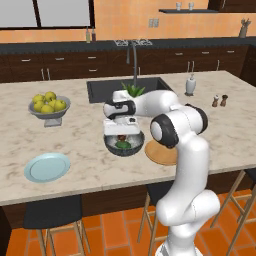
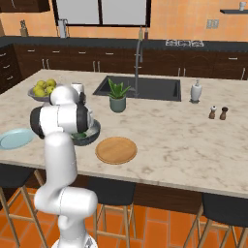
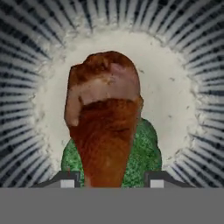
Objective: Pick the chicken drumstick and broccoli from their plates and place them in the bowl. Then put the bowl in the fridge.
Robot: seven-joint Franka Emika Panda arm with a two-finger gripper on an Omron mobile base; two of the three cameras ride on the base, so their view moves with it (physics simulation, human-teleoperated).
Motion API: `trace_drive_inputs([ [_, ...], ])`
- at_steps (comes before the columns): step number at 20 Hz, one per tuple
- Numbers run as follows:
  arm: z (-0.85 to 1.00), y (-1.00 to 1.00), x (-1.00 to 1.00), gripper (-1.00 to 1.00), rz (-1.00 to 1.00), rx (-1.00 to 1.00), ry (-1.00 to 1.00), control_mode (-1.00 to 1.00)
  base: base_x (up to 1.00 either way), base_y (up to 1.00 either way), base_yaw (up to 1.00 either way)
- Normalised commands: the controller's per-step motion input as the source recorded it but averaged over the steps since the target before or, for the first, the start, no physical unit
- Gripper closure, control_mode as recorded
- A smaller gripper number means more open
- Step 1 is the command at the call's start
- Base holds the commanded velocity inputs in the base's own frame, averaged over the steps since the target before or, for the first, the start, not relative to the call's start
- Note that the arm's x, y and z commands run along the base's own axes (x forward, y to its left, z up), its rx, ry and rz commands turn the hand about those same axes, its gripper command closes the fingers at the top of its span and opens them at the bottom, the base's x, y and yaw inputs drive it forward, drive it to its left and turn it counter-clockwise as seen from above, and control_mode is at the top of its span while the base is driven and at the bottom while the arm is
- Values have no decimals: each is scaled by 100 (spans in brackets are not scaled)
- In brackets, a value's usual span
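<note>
**Inspector:** Position of the gripper?

**Assistant:** Directly above the bowl, pointing down into it. In the hand view the chicken drumstick runs straight out from between the two fingertips, thin end at the tips, thick end toward the bowl's centre.

**Inspector:** Holding it?

**Assistant:** No. The tips sit just beside the thin end on either side; they stand open.

**Inspector:** The broccoli?

**Assistant:** In the bowl, under the drumstick and showing on both sides of it.

**Inspector:** The plates?

**Assistant:** Blue plate well to the left of the bowl, wooden plate just beside it on the right. Both bare.

**Inspector:** Judgement?

**Assistant:** Both foods are in the bowl. The coming move likely turns on clearing straight up along the drumstick's axis, then taking the bowl's rim.
</note>
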Motion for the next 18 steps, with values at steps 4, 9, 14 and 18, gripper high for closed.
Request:
trace_drive_inputs([
  [4,26,-3,-39,-100,0,0,0,-100,0,0,0],
  [9,28,-46,-45,-100,-3,3,-1,-100,0,0,0],
  [14,4,-57,-22,-100,-18,1,0,-100,0,0,0],
  [18,-8,-27,1,-100,-32,0,-1,-100,0,0,0],
])
